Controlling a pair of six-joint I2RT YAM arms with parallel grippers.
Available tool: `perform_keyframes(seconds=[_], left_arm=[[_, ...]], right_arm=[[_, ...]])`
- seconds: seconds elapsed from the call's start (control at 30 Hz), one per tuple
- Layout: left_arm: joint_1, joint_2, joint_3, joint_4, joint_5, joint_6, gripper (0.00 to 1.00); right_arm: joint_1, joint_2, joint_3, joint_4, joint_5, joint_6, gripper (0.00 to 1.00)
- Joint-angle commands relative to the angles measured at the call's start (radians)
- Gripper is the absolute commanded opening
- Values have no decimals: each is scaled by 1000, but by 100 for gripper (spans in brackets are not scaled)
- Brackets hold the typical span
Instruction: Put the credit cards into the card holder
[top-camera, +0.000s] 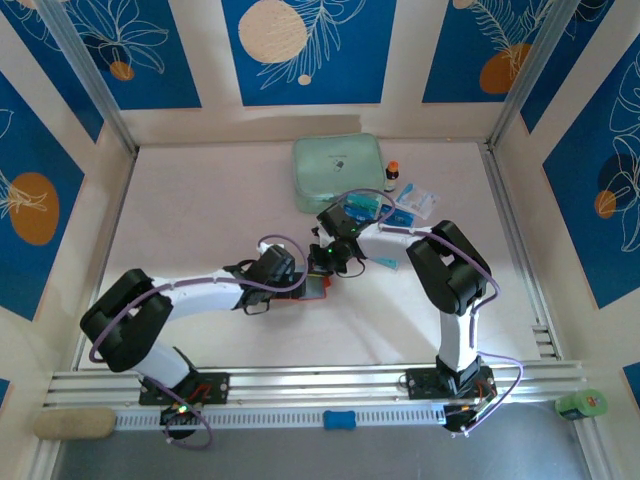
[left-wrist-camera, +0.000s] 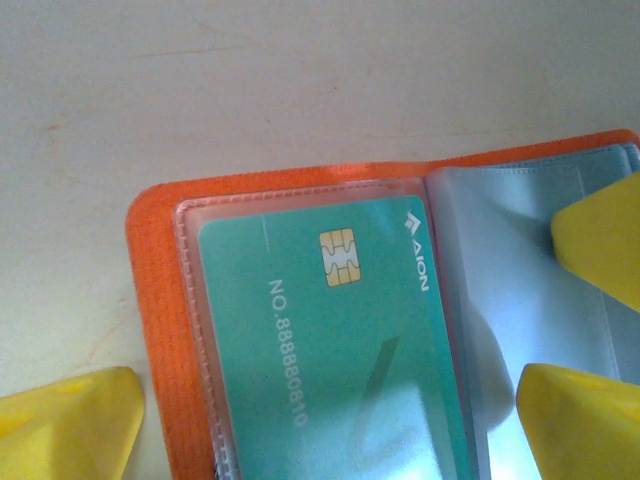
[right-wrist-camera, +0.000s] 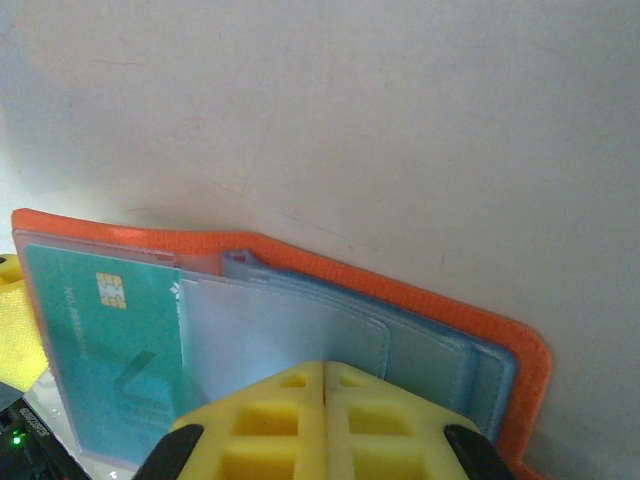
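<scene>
**Card holder lying open between spread jaws**

On the pale table, the orange card holder is lying open between the left gripper's wide-spread jaws. A teal credit card is sitting in its clear pocket. The right gripper is hovering with jaws shut just over the blue-grey sleeves.

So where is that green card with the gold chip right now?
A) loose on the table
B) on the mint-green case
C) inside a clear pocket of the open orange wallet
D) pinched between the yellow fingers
C: the card sits behind the stitched clear pocket of the open orange wallet, chip and number showing through the plastic.
</scene>
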Motion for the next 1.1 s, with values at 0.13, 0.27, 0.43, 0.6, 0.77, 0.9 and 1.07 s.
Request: perform_keyframes(seconds=[0.13, 0.27, 0.43, 0.6, 0.77, 0.9, 1.07], left_arm=[[-6, 31, -34, 8, -18, 17, 89], [-5, 33, -41, 19, -15, 14, 87], [-6, 26, -54, 30, -15, 10, 85], [-5, 16, -62, 32, -15, 9, 85], [-6, -3, -66, 31, -16, 7, 85], [-6, -28, -60, 21, -17, 9, 87], [-5, -51, -51, -5, -36, 21, 89]], right_arm=[[-12, -91, -32, -15, -15, 17, 1], [-13, -129, -61, -7, 2, 34, 11], [-8, -144, -108, 27, 17, 74, 19], [3, -132, -134, 62, 11, 102, 20], [13, -102, -128, 66, 11, 105, 20], [13, -83, -126, 68, 9, 105, 20], [13, -75, -137, 72, 11, 110, 21]])
